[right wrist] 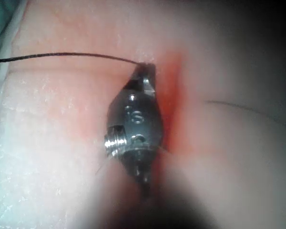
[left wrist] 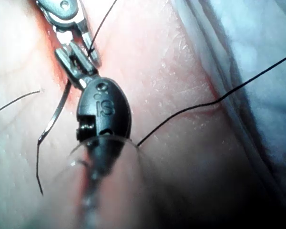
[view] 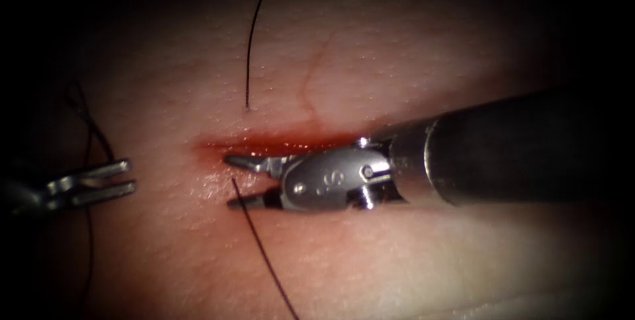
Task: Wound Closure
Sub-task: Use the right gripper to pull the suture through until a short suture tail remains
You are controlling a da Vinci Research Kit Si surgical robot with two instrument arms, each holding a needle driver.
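Observation:
The cut (view: 278, 143) runs across the tissue (view: 410, 49) and holds red fluid. My right tool (view: 230, 181) lies along the cut with its jaws open and nothing in them. One thread (view: 247, 62) goes into the tissue just beyond the cut. Another thread (view: 261, 247) comes up between the right jaws on the near side and trails toward the front; in the right wrist view this thread (right wrist: 62, 55) reaches the right tool (right wrist: 145, 71). My left tool (view: 130, 176) stands open and holds nothing, left of the cut's end. A thin grey curve, apparently the needle (left wrist: 57, 112), lies free on the tissue beside the left tool (left wrist: 81, 57).
Dark loops of thread (view: 89, 135) hang around the left tool. A pale cloth (left wrist: 257, 71) borders the tissue, and a strand of thread (left wrist: 219, 100) runs across it. The right tool's thick shaft (view: 522, 148) covers the cut's right part.

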